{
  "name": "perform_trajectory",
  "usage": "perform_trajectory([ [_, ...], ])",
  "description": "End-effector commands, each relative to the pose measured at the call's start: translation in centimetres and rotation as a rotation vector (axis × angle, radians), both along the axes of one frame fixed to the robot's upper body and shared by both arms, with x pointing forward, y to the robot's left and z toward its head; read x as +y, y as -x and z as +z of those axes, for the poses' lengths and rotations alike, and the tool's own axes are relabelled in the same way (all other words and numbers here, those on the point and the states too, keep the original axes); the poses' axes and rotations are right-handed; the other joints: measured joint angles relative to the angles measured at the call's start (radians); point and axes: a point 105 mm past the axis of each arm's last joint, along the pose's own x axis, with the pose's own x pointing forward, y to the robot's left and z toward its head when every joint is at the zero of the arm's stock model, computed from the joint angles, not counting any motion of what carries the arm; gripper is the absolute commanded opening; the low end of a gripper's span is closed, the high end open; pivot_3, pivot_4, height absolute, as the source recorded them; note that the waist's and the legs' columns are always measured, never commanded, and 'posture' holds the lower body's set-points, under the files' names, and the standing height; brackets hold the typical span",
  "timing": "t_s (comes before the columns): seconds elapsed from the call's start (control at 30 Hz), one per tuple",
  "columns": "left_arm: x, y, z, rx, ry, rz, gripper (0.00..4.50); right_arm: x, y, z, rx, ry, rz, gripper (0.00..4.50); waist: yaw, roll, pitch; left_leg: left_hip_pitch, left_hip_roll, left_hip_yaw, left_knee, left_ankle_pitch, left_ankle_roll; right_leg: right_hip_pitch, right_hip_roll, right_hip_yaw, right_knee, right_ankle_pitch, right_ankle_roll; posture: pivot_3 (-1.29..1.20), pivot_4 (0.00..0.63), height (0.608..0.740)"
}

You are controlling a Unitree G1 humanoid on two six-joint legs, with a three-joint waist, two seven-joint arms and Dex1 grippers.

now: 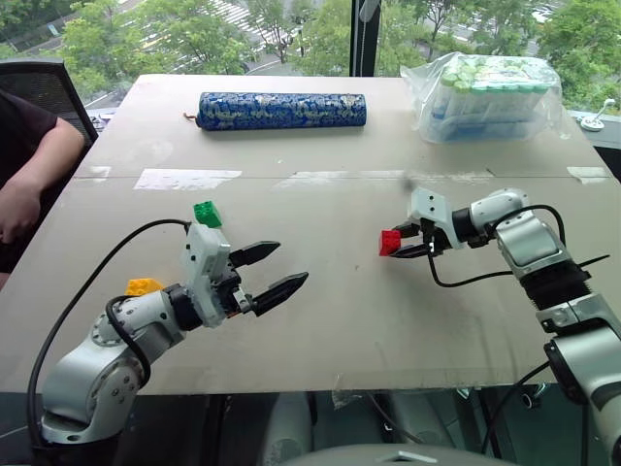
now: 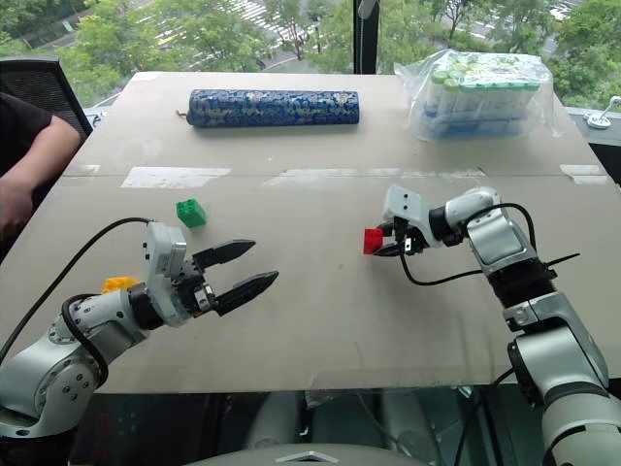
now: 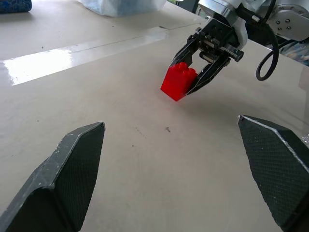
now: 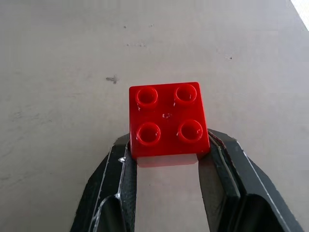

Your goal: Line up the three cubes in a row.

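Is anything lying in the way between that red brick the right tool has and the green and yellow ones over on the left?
Nothing visible does. The right tool is shut on the red brick, and the table between it and the green brick and yellow brick is bare. Only the open left tool hovers above that stretch.

Silver-grey arms, black cables, black textured fingers

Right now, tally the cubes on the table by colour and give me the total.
Red cube: 1
Green cube: 1
Yellow cube: 1
Total: 3
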Motion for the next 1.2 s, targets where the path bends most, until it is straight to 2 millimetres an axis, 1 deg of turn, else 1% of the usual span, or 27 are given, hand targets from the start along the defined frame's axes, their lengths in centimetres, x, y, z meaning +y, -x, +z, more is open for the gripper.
perform_trajectory([
  [0.03,-0.2,0.3,1.3,-0.063,-0.013,-0.014,4.50,-0.1,-0.5,0.7,-0.027,0.022,0.047,1.25,0.000,0.000,0.000,0.000,0.000,0.000,0.000,0.000,0.000,0.000,0.000,0.000,0.000,0.000,0.000,0.00,0.150,0.740],
  [0.23,-0.3,0.3,1.3,-0.065,-0.013,-0.011,4.50,-0.2,-1.2,0.5,-0.003,0.050,0.076,1.25,-0.001,0.000,0.000,0.000,0.000,0.000,0.000,0.000,0.000,0.000,0.000,0.000,0.000,0.000,0.000,0.00,0.150,0.740],
  [0.43,-0.3,0.4,1.4,-0.063,-0.013,-0.010,4.50,-0.3,-1.4,0.2,0.013,0.057,0.087,1.25,-0.001,0.000,0.000,0.000,0.000,0.000,0.000,0.000,0.000,0.000,0.000,0.000,0.000,0.000,0.000,0.00,0.150,0.740],
  [0.47,-0.3,0.4,1.4,-0.063,-0.013,-0.010,4.50,-0.3,-1.4,0.2,0.014,0.057,0.088,2.25,-0.001,0.000,0.000,0.000,0.000,0.000,0.000,0.000,0.000,0.000,0.000,0.000,0.000,0.000,0.000,0.00,0.150,0.740],
  [0.5,-0.3,0.4,1.4,-0.063,-0.013,-0.010,4.50,-0.3,-1.4,0.2,0.015,0.058,0.089,2.48,-0.001,0.000,0.000,0.000,0.000,0.000,0.000,0.000,0.000,0.000,0.000,0.000,0.000,0.000,0.000,0.00,0.150,0.740],
  [0.6,-0.3,0.4,1.4,-0.062,-0.013,-0.009,4.50,-0.3,-1.5,0.1,0.008,0.063,0.088,3.87,-0.001,0.000,0.000,0.000,0.000,0.000,0.000,0.000,0.000,0.000,0.000,0.000,0.000,0.000,0.000,0.00,0.150,0.740],
  [0.63,-0.3,0.4,1.4,-0.062,-0.013,-0.009,4.50,-0.4,-1.6,0.1,0.006,0.065,0.090,4.41,-0.001,0.000,0.000,0.000,0.000,0.000,0.000,0.000,0.000,0.000,0.000,0.000,0.000,0.000,0.000,0.00,0.150,0.740],
  [0.77,0.0,0.2,1.3,-0.061,-0.013,0.015,4.50,-0.6,-1.5,0.6,-0.032,0.056,0.089,4.41,-0.001,0.000,0.000,0.000,0.000,0.000,0.000,0.000,0.000,0.000,0.000,0.000,0.000,0.000,0.000,0.00,0.150,0.740],
  [0.8,0.2,0.1,1.3,-0.058,-0.005,0.034,4.50,-0.8,-1.2,1.2,-0.043,0.028,0.088,4.41,-0.001,0.001,0.000,0.000,0.000,0.000,0.000,0.000,0.000,0.000,0.000,0.000,0.000,0.000,0.000,0.00,0.150,0.740],
  [0.9,1.6,-1.1,1.2,-0.042,0.021,0.166,4.50,-1.1,-0.1,2.9,-0.072,-0.072,0.069,4.41,0.003,0.001,0.001,0.000,0.000,0.000,0.000,0.000,0.000,0.000,0.000,0.000,0.000,0.000,0.000,0.00,0.150,0.740],
  [0.97,3.3,-2.5,1.1,-0.055,0.010,0.323,4.50,-1.4,1.1,4.3,-0.094,-0.163,0.045,4.41,0.011,0.001,0.001,0.000,0.000,0.000,0.000,0.000,0.000,0.000,0.000,0.000,0.000,0.000,0.000,0.00,0.150,0.740],
  [1.03,5.8,-4.7,1.1,-0.055,0.000,0.553,4.50,-1.6,2.9,5.8,-0.113,-0.273,0.010,4.41,0.019,0.001,0.001,0.000,0.000,0.000,0.000,0.000,0.000,0.000,0.000,-0.001,0.000,0.000,0.000,0.00,0.150,0.740],
  [1.1,7.5,-6.2,1.1,-0.036,0.005,0.712,4.50,-1.8,4.8,6.8,-0.162,-0.351,-0.012,4.41,0.027,0.001,0.001,-0.001,0.000,-0.002,0.001,0.000,0.000,0.000,0.000,-0.002,0.001,0.000,0.000,0.00,0.150,0.740],
  [1.13,8.3,-6.7,1.1,-0.030,-0.001,0.775,4.50,-1.7,6.0,7.3,-0.197,-0.391,-0.020,4.41,0.021,0.001,0.001,-0.001,0.000,-0.003,0.001,0.000,0.000,0.001,0.000,-0.002,0.001,0.000,0.000,0.00,0.150,0.740],
  [1.2,9.8,-8.0,1.5,-0.014,-0.014,0.913,4.50,-1.7,7.9,7.9,-0.243,-0.439,-0.048,4.41,0.028,0.000,0.000,0.000,0.000,-0.003,0.001,0.000,0.000,0.001,0.001,-0.002,0.001,0.000,0.000,0.00,0.150,0.740],
])
